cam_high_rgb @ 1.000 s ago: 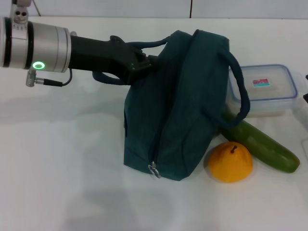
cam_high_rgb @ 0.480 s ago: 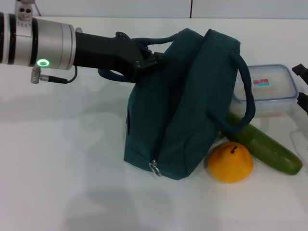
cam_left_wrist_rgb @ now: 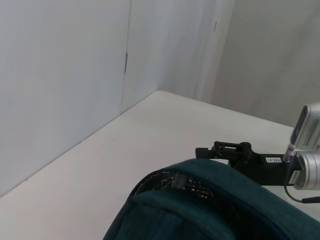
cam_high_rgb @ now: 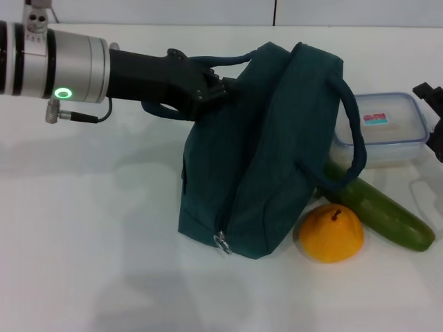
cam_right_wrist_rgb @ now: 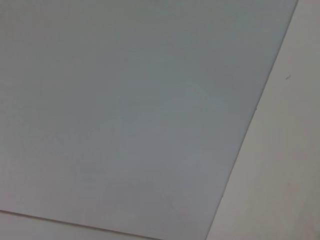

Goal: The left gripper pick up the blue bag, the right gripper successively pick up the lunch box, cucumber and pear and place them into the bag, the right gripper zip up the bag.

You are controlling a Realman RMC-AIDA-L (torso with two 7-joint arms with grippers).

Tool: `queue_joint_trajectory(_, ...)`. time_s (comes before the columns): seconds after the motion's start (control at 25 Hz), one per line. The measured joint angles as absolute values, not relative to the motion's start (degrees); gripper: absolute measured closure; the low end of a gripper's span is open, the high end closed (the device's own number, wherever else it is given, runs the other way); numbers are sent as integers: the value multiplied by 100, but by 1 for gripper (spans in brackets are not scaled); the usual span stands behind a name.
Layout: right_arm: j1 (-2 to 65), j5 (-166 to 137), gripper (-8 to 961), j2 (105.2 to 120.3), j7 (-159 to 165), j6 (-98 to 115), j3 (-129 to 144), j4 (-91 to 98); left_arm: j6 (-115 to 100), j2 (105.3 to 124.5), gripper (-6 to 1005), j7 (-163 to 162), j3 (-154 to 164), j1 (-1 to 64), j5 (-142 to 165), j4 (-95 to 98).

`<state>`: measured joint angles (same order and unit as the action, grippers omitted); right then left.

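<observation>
Head view: right gripper point(cam_high_rgb: 435, 114) farther in than before.

Dark teal fabric lunch bag point(cam_high_rgb: 259, 159): stands on white table, top pulled up and leaning toward robot's right. One padded loop handle raised at upper left, other hanging down right side. Zipper runs down the front to a silver ring pull at the base.

Clear whitish plastic lunch box point(cam_high_rgb: 384, 130): flat, lid on, red-and-teal sticker; behind bag's right side.

Long smooth dark green cucumber point(cam_high_rgb: 381, 213): lying diagonally, one end tucked under bag's hanging handle.

Round yellow-orange pear point(cam_high_rgb: 331, 232): short brown stem up, just beside bag's lower right corner, next to cucumber.
</observation>
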<state>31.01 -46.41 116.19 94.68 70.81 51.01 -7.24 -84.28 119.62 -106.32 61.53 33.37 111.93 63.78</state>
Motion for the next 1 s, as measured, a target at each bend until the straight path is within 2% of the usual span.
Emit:
queue_joint_trajectory(0.96,3103,-4641,202,11619,9547,7009,5055,-647,-8429,11950,953,-10545,6161,3350,11227,6387)
queue_joint_trajectory(1.0,3103,-4641,301,11619,9550,6984,5057,-656,-8429,11948,953,-10542,6161,3349,11227,6390)
